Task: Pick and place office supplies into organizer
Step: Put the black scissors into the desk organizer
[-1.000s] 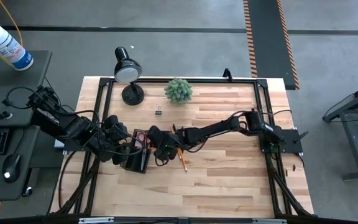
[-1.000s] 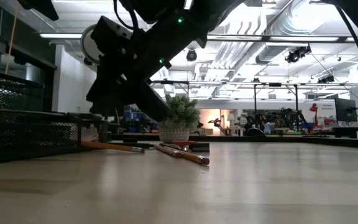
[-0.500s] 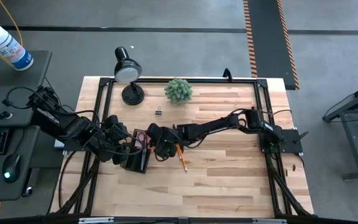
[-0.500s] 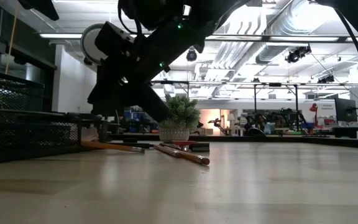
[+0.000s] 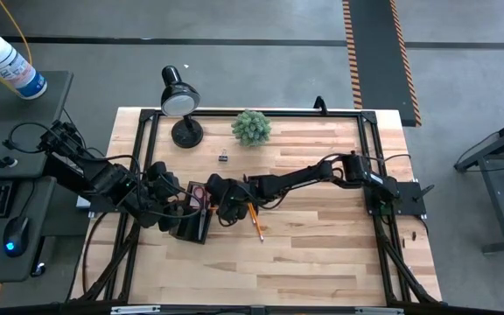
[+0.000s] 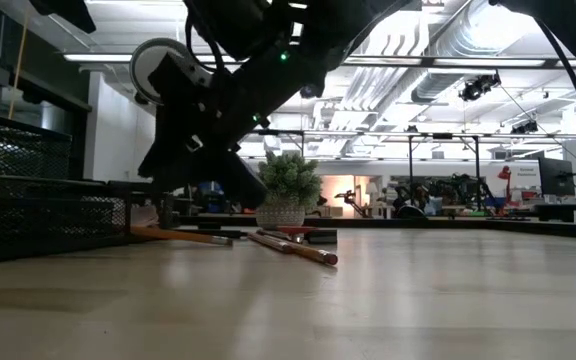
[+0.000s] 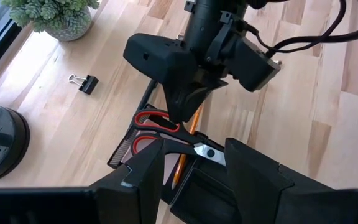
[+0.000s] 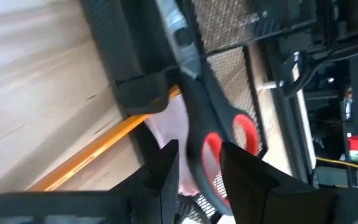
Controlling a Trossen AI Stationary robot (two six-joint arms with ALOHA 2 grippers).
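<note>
The black mesh organizer [image 5: 191, 223] [image 7: 194, 186] sits at the table's left. Red-handled scissors [image 7: 166, 134] [image 8: 219, 134] lie across it, handles toward the far side. My right gripper [image 7: 180, 115] [image 5: 218, 199] reaches in from the right and is part open at those handles. My left gripper [image 7: 194, 177] [image 5: 171, 213] is open, with its fingers well above the organizer. A pale pink pad [image 8: 178, 121] lies by the scissors. Yellow-orange pencils [image 5: 256, 220] [image 6: 293, 247] lie on the table beside the organizer. My right gripper is about to grasp the scissors by a red-lined handle loop [image 8: 211, 149], which runs between its two fingers [image 8: 163, 171]. It comes slanting down from the table's right. The scissors lie flat, blades [image 7: 211, 152] resting on the organizer.
A small black binder clip [image 7: 86, 82] [image 5: 222, 157] lies toward the far edge. The green plant [image 5: 251, 127] and the black desk lamp [image 5: 180, 105] stand along the far edge. Bare wood stretches across the near and right parts of the table [image 5: 322, 245].
My right gripper has shifted a little toward the table's left, closer over the organizer, and its wrist has tipped slightly. The left arm has kept still.
</note>
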